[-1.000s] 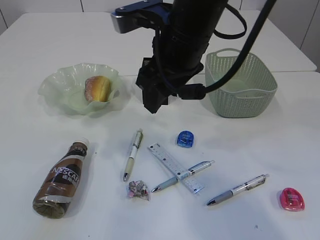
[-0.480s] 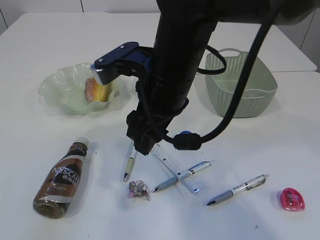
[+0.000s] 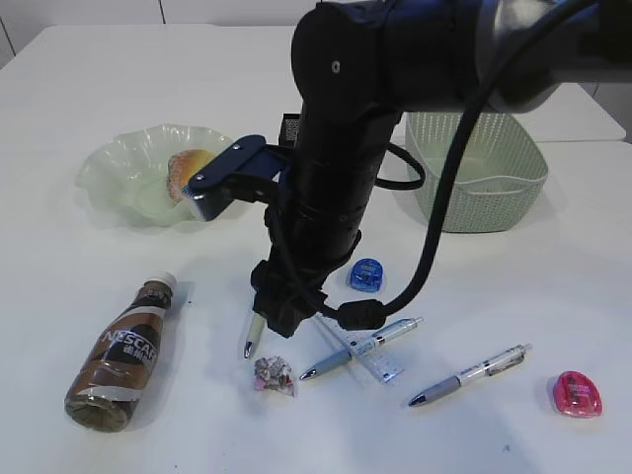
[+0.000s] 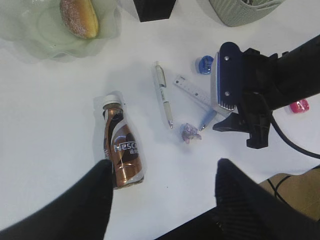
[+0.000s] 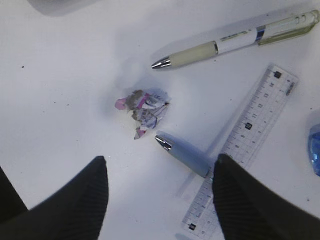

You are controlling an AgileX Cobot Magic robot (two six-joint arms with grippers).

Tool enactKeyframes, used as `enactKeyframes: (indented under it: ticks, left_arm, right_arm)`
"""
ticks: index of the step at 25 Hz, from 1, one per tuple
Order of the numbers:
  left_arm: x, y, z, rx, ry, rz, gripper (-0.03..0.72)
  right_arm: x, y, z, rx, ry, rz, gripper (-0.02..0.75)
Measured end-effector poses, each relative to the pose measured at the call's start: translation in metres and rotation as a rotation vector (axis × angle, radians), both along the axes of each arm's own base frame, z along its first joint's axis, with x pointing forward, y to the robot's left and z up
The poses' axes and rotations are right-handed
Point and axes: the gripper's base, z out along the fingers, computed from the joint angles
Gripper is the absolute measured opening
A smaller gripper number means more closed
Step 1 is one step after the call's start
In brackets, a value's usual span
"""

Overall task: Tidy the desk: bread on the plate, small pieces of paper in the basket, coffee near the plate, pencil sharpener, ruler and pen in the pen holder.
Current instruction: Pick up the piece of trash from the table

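White desk (image 3: pixel 79 69), plain, with a seam running across behind the plate (image 3: pixel 118 163); pale wall panels beyond its far edge. In the left wrist view a strip of brown floor shows past the desk's near edge.

Landmark: the crumpled paper (image 3: pixel 274 375).
- Bread (image 3: pixel 190 170) sits in the plate, far back-left of the paper; partly hidden by the right arm's camera block.
- Coffee (image 3: pixel 123 353) lies on its side, left of the paper, cap toward the plate.
- Basket (image 3: pixel 474 168) far back-right of the paper; its left wall is crossed by the arm's cable.
- Ruler (image 5: pixel 250 145) just right of the paper; a blue-grey pen (image 5: pixel 182 152) lies across it.
- White pen (image 5: pixel 235 42) behind the paper; its upper half is hidden in the exterior view.
- Grey pen (image 3: pixel 472 374) right of the paper; pink sharpener (image 3: pixel 578 393) further right.
- Blue sharpener (image 3: pixel 366 274) back-right of the paper.
- Pen holder (image 4: pixel 154 9) cut off at the top edge of the left wrist view.

Right gripper (image 5: pixel 157 192): jaws wide apart, empty, over the paper. Left gripper (image 4: pixel 162 187): jaws well apart, empty, high above the coffee. In both wrist views the dark fingers show blurred; tips are in view.
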Motion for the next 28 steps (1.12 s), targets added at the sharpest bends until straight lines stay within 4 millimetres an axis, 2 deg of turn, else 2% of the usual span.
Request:
enactKeyframes:
  ticks: [4, 13, 18, 22, 28]
  left_arm:
    - [0.000, 0.000, 0.000, 0.000, 0.000, 0.000, 0.456]
    - [0.000, 0.000, 0.000, 0.000, 0.000, 0.000, 0.456]
    - [0.000, 0.000, 0.000, 0.002, 0.000, 0.001, 0.456]
    - [0.000, 0.000, 0.000, 0.003, -0.001, 0.001, 0.456]
    - [0.000, 0.000, 0.000, 0.005, -0.001, 0.002, 0.456]
  right_arm:
    - [0.002, 0.004, -0.013, 0.000, 0.036, -0.005, 0.512]
    - [0.005, 0.009, -0.023, 0.027, 0.050, -0.046, 0.515]
    - [0.007, 0.011, -0.026, 0.043, 0.039, -0.068, 0.544]
    - [0.008, 0.015, -0.043, 0.047, 0.091, -0.092, 0.575]
    - [0.009, 0.019, -0.056, 0.055, 0.137, -0.124, 0.587]
